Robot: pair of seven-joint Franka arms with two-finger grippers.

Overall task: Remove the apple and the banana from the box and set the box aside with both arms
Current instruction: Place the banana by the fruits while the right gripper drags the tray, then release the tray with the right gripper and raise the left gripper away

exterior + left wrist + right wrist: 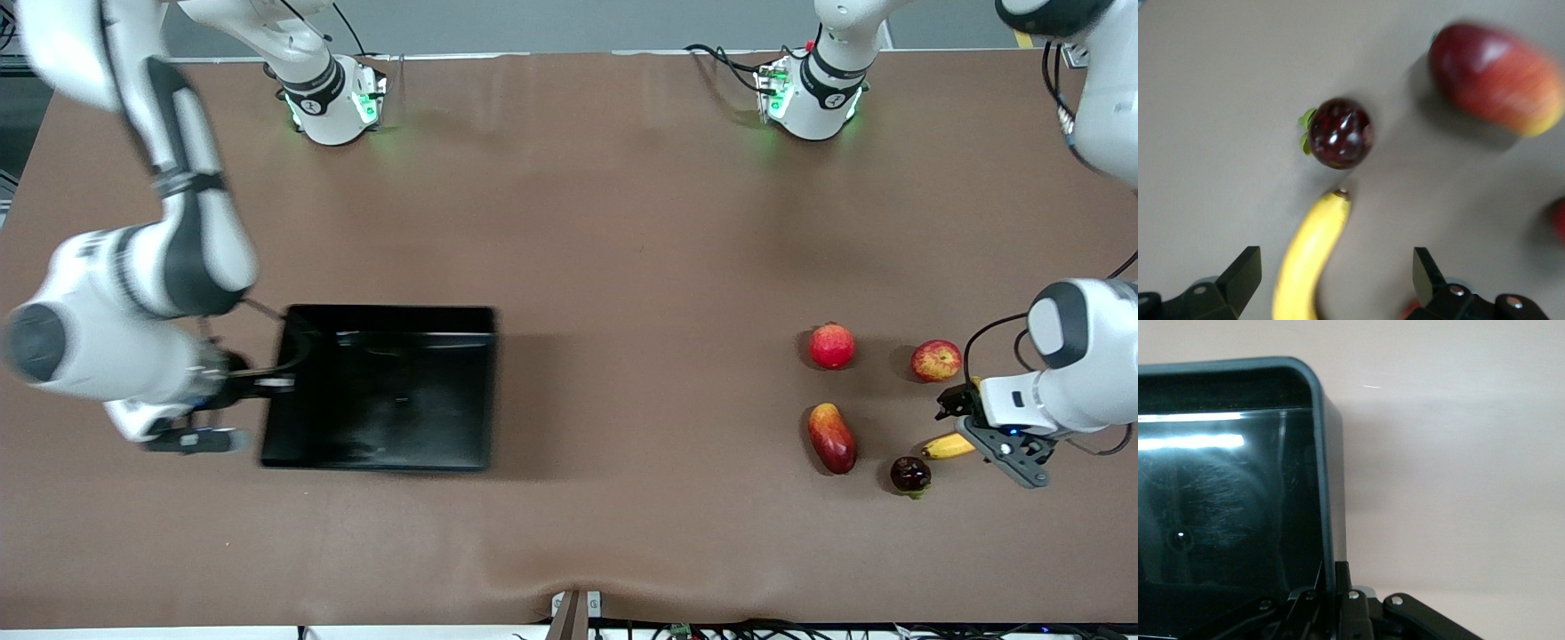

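The black box [382, 444] lies toward the right arm's end of the table. My right gripper [271, 384] is shut on its side wall, and in the right wrist view that gripper [1337, 587] pinches the thin box wall [1329, 487]. The yellow banana [944, 446] lies on the table at the left arm's end, partly under my left gripper [969, 427]. That gripper [1336, 273] is open, its fingers [1238, 280] on either side of the banana [1308, 260] and apart from it. The red apple [936, 360] with yellow streaks sits farther from the front camera than the banana.
A dark round fruit [910, 474] with green leaves lies just off the banana's tip. An oblong red-yellow fruit [832, 437] and a plain red round fruit [831, 346] lie beside them, toward the table's middle. The box holds nothing.
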